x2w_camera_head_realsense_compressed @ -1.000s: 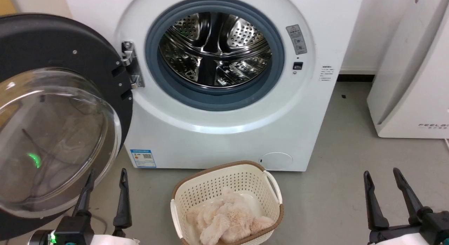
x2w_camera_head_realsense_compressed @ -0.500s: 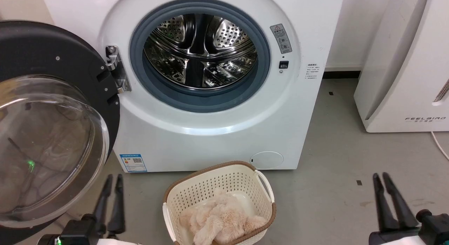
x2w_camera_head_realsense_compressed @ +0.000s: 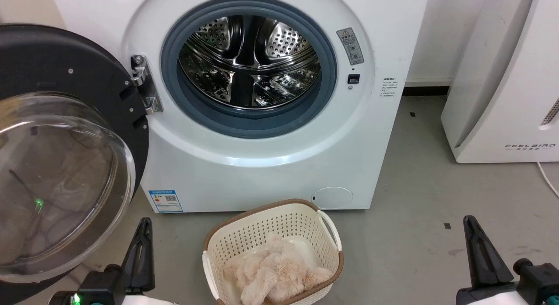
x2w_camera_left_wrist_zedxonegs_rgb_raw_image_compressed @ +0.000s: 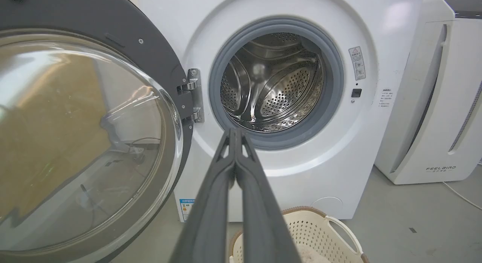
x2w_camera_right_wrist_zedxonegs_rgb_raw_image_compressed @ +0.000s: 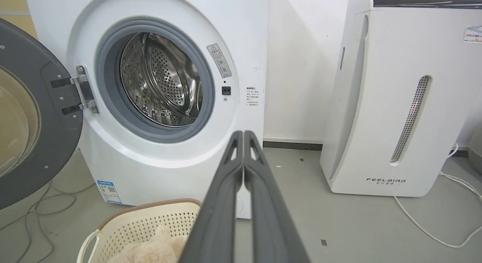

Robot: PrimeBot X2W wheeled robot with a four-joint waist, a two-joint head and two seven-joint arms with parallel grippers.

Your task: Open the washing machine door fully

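The washing machine door (x2w_camera_head_realsense_compressed: 65,165) hangs swung wide on its hinge (x2w_camera_head_realsense_compressed: 144,88), left of the washing machine (x2w_camera_head_realsense_compressed: 270,174). The left gripper (x2w_camera_head_realsense_compressed: 144,224) and right gripper (x2w_camera_head_realsense_compressed: 469,222) sit low with jaws pressed together, empty. The door looks rigid, weighty and slick, so any push belongs on the black rim away from the hinge, not the glass.

cream basket (x2w_camera_head_realsense_compressed: 262,226) holding beige fluffy cloth (x2w_camera_head_realsense_compressed: 275,274) sits left of white feelbird appliance (x2w_camera_head_realsense_compressed: 493,99)
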